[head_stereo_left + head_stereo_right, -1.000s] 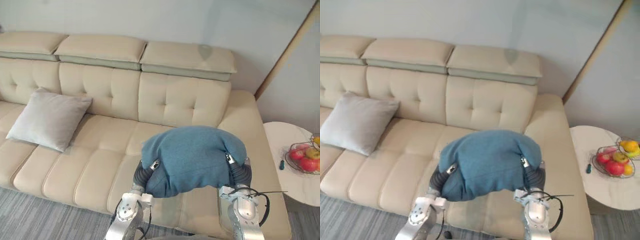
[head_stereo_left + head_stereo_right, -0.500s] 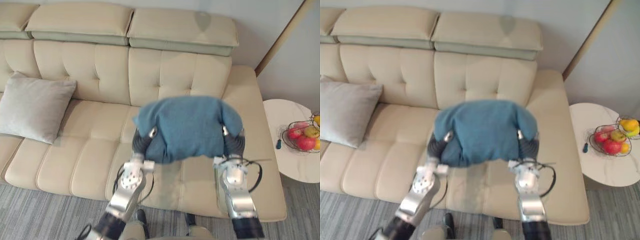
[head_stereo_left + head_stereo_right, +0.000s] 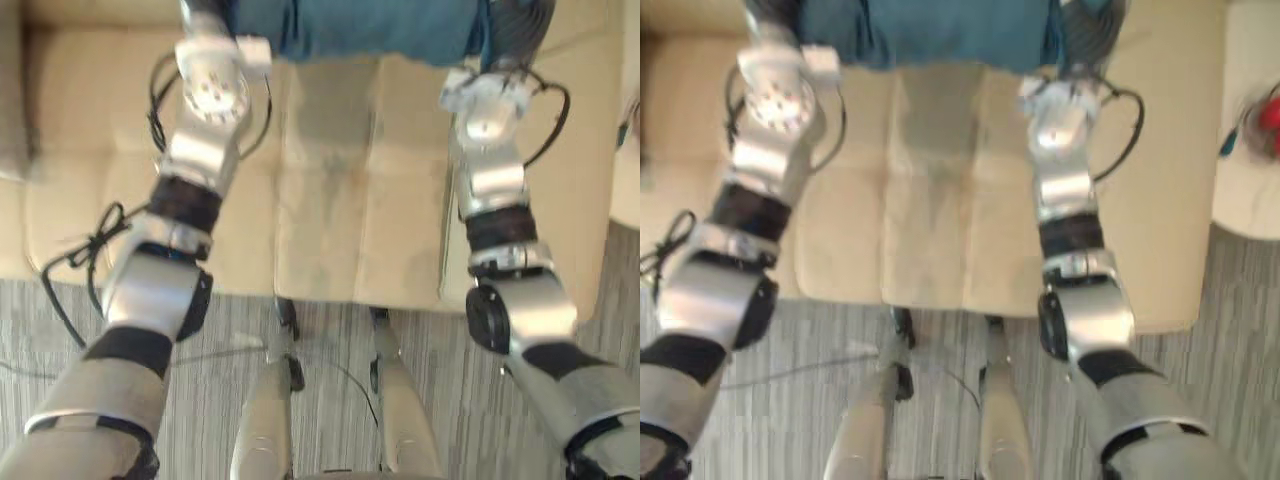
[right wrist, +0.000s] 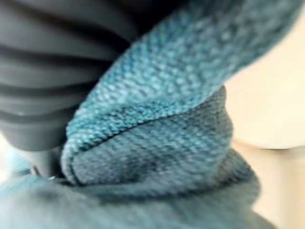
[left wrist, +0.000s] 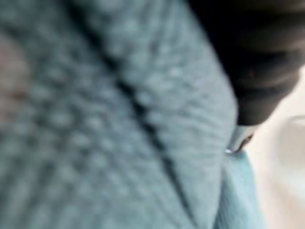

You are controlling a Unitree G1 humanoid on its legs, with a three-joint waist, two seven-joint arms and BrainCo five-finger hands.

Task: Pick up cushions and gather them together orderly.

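— Change being logged?
— View is being tipped downward toward the floor (image 3: 330,335); blue cushion (image 3: 370,25) is still being carried between both arms, above the sofa seat (image 3: 330,200).
— Fingers?
— Being hidden under fabric at left hand (image 5: 257,57) and right hand (image 4: 52,81); their closure cannot be told. Carry is being judged as ending, with gathering already done.

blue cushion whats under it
The sofa seat shows below the blue cushion. The left hand and right hand are at its ends, mostly buried in the fabric; the seat directly beneath is covered.
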